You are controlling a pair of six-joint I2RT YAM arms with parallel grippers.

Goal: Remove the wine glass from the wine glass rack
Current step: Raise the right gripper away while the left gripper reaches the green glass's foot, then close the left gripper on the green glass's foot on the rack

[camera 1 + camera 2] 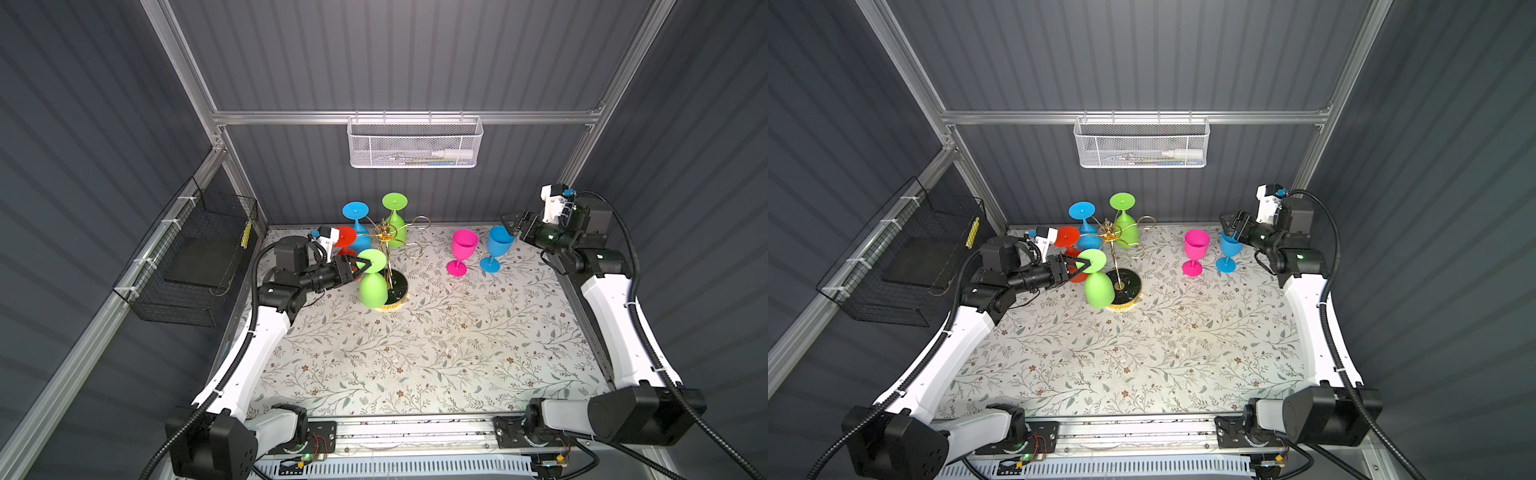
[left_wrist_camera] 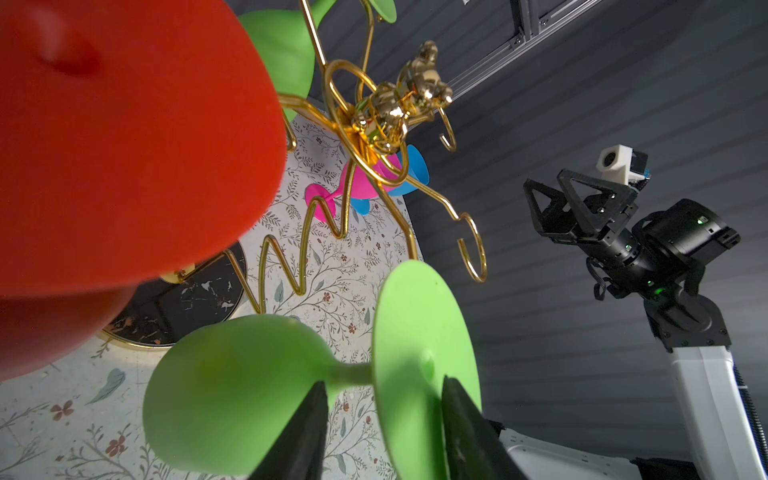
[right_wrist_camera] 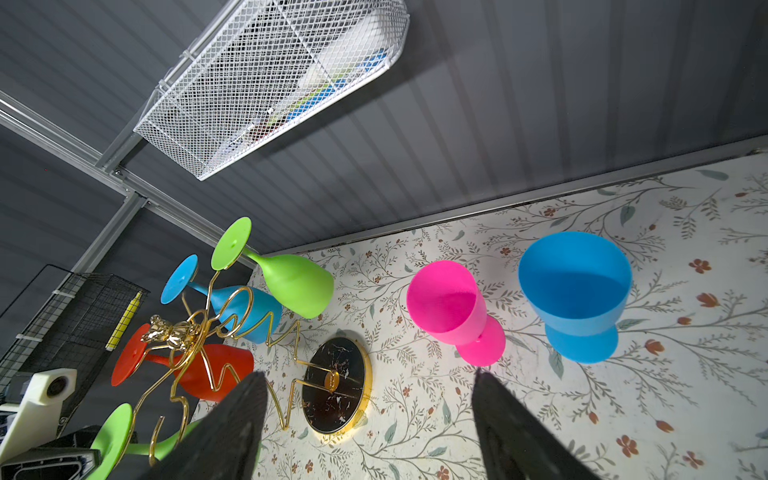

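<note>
Green wine glass (image 1: 372,286) on rack (image 1: 384,237), left pincer (image 1: 365,263) apart astride its foot, right pincer (image 1: 509,226) apart

left hand (image 2: 382,384) half-open, right hand (image 3: 368,373) open

Inverted green wine glass (image 1: 372,289) beside gold rack (image 1: 400,287)

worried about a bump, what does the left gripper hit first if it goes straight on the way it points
The left gripper would probably meet the near green glass on the rack first; its foot sits between the jaws.
</note>
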